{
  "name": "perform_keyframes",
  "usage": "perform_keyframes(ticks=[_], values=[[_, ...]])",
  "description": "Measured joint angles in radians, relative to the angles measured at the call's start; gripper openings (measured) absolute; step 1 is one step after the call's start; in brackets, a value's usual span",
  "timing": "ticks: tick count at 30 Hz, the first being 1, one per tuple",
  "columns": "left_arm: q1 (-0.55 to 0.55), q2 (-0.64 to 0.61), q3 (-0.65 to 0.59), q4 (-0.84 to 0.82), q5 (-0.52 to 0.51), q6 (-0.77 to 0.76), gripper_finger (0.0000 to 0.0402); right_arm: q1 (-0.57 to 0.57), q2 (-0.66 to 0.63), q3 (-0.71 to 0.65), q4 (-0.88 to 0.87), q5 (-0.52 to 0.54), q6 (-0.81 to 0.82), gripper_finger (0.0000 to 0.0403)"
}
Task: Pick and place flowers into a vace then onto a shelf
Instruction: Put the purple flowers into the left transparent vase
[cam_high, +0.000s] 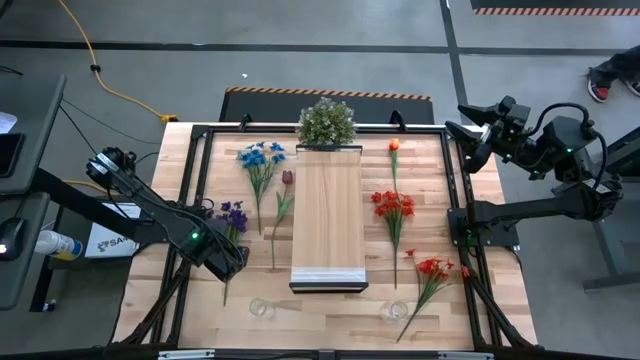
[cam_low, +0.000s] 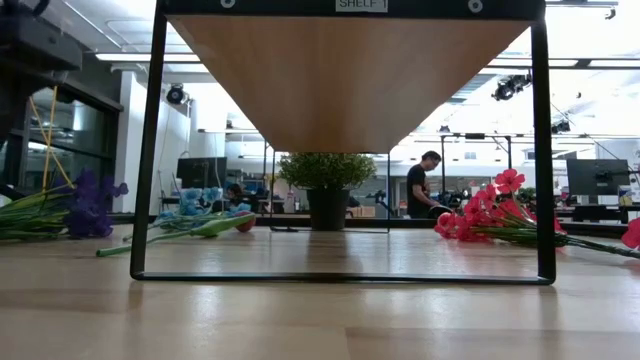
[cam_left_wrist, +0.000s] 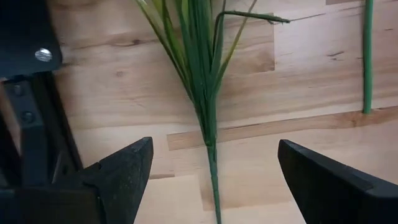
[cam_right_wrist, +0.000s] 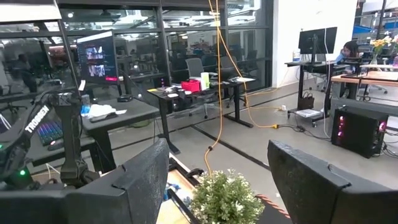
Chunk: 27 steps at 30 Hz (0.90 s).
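High view: left hand (cam_high: 228, 262) low over the desk (cam_high: 430, 310) at its near-left part, right over the purple flower (cam_high: 233, 215) stem, which runs from the bloom toward the desk's front edge. Right hand (cam_high: 472, 140) parked off the far-right corner, well apart from every flower. Left arm is clearly the nearer one. The shelf (cam_high: 327, 215) stands mid-desk; two small clear vases (cam_high: 262, 308) sit near the front edge.

Low view: purple bloom (cam_low: 92, 205) lies flat on the desk at far left; part of the left hand shows at the upper left edge.

Left wrist view: left hand (cam_left_wrist: 214, 180) spread wide, empty. The green stem (cam_left_wrist: 211, 155) lies flat between the two fingers (cam_left_wrist: 124, 171), its long axis crossing the line between them, roughly centred. Judged: a straight drop and close should catch it.

Right wrist view: right hand (cam_right_wrist: 217, 174) partly spread, holding nothing, pointed at the room; bushy plant (cam_right_wrist: 227, 198) below it.
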<state>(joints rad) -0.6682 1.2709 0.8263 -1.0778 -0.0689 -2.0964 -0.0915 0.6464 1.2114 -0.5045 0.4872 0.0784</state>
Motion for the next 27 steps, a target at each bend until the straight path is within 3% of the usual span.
perform_keyframes(ticks=[27], values=[[0.0,0.0,-0.233,0.264,0.011,0.0,0.0378,0.0,0.0,0.0,0.0,-0.034,0.056,0.0262]])
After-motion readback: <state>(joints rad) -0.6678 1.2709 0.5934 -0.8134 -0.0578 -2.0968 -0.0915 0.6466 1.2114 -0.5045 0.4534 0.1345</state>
